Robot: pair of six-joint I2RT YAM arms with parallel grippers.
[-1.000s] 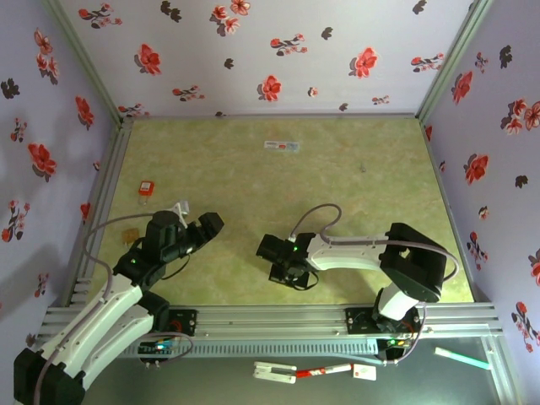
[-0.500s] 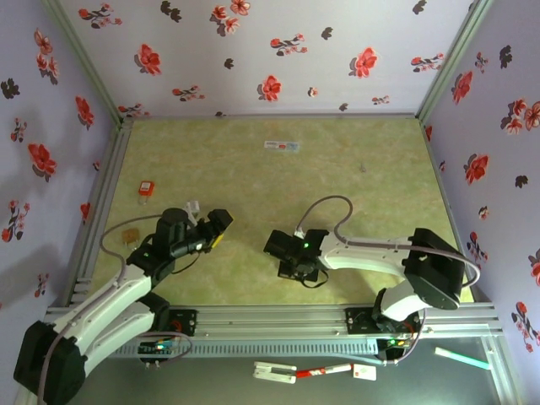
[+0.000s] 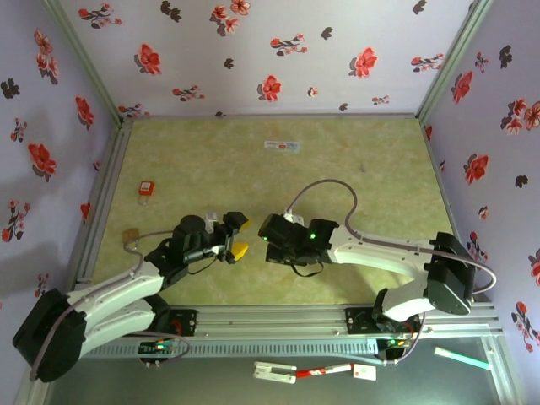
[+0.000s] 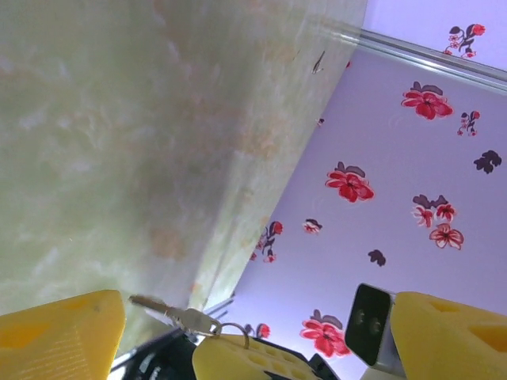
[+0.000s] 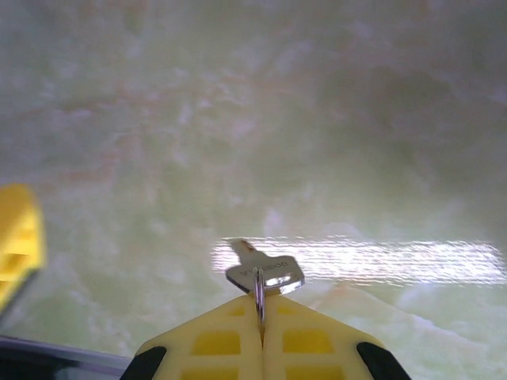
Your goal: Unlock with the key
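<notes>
"Gripping anything, the right hand?"

"Yes. Its two yellow fingers are pressed flat together, and the key stands out from their tips. The thin ring runs in between them. The silver head sits just above, and the blade slants up and to the left in the right wrist view. The green surface lies behind it."

"And the left hand?"

"Spread wide, gripping nothing. From above it faces the right hand, tip to tip, just beside it. In the left wrist view the right hand's yellow tips and the key poke up between the left hand's two fingers, nearer the one on the left of that view."

"Is there a lock by the right hand?"

"Cannot tell. A dark block with a pale edge sits against the left hand's other finger, but what it is does not show."

"Anything else?"

"A small red thing lies on the surface well apart from the right hand, off to the left, and a pale strip lies well apart from it too, farther back."
</notes>
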